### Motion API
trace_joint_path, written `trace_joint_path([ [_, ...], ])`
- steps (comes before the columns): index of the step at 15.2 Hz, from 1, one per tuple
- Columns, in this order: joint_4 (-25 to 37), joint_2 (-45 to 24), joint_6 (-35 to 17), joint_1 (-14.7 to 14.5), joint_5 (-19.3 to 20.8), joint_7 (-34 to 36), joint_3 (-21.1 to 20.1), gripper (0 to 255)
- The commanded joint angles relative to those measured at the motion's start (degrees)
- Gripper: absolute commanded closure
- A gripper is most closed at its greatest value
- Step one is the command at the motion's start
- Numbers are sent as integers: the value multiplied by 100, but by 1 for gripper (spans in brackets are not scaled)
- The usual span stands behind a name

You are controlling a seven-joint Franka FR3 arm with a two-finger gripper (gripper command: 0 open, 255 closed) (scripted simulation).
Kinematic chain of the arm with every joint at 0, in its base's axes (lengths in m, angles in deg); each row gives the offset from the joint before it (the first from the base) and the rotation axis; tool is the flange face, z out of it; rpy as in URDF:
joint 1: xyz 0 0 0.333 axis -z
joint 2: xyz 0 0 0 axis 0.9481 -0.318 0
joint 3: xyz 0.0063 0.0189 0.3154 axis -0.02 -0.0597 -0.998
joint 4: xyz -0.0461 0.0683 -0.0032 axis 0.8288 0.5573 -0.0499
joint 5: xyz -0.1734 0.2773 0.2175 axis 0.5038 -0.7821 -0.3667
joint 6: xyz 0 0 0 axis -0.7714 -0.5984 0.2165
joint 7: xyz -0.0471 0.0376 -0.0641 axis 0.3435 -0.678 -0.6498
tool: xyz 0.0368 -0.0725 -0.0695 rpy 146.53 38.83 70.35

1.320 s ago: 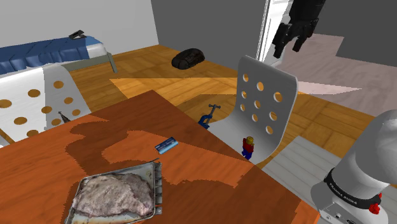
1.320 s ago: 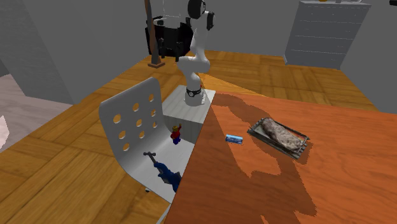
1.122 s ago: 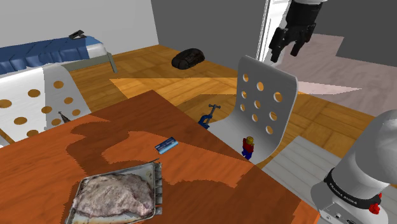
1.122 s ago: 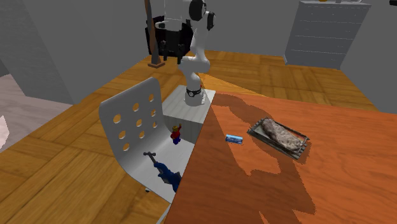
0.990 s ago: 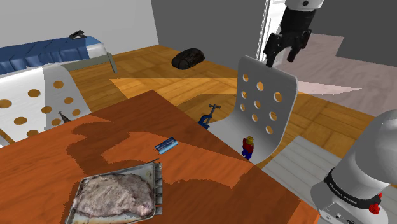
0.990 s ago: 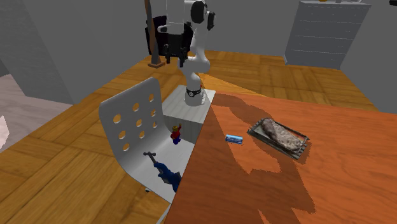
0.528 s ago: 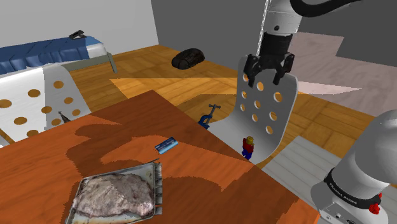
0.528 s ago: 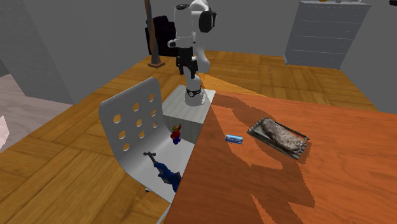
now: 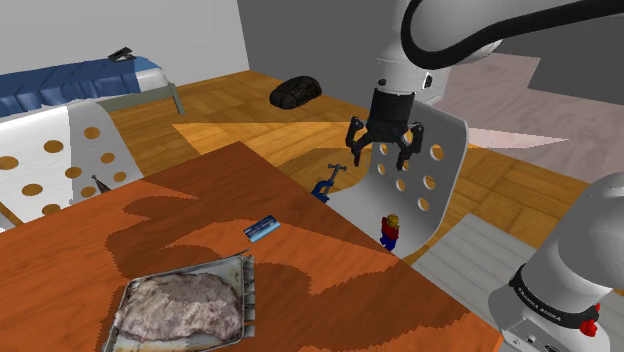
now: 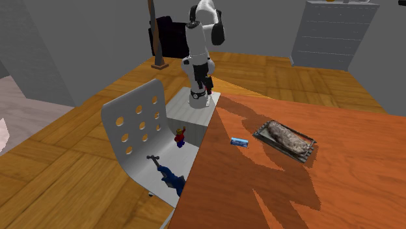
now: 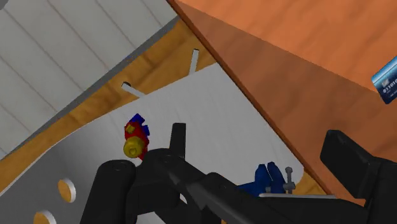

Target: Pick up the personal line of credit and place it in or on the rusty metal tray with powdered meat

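The credit card is a small blue card (image 9: 262,229) lying flat on the brown wooden table (image 9: 200,190), near the edge that faces the chair. A dull metal tray (image 9: 246,290) holding a pale slab of meat (image 9: 180,305) sits a short way from it, nearer the shoulder view's bottom left. My gripper (image 9: 383,150) hangs open and empty in front of the white perforated chair back (image 9: 430,160), off the table and well apart from the card. The wrist view has the card (image 11: 386,79) on the table beyond my gripper (image 11: 257,143). From the second exterior view, the card (image 10: 240,142) lies beside the tray (image 10: 311,151).
A small red, blue and yellow toy figure (image 9: 389,230) and a blue clamp (image 9: 325,185) rest on the chair seat below the gripper. A second perforated chair (image 9: 80,150), a bed (image 9: 80,80) and a black bag (image 9: 295,92) stand further off. A grey dresser (image 10: 332,32) is at the back.
The arm has swung down from high at the shoulder view's upper right to in front of the chair back. The gripper stayed open. Card and tray have not moved.
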Motion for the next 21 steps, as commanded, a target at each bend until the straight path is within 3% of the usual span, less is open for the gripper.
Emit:
trace_joint_path([
  [1, 81, -299, -221, -16, -271, 463, -204, 0],
  [11, 727, -2182, -1680, -33, -1208, 2341, -1006, 0],
  [21, 2013, -4433, -3160, -295, -1470, 4058, -1323, 0],
])
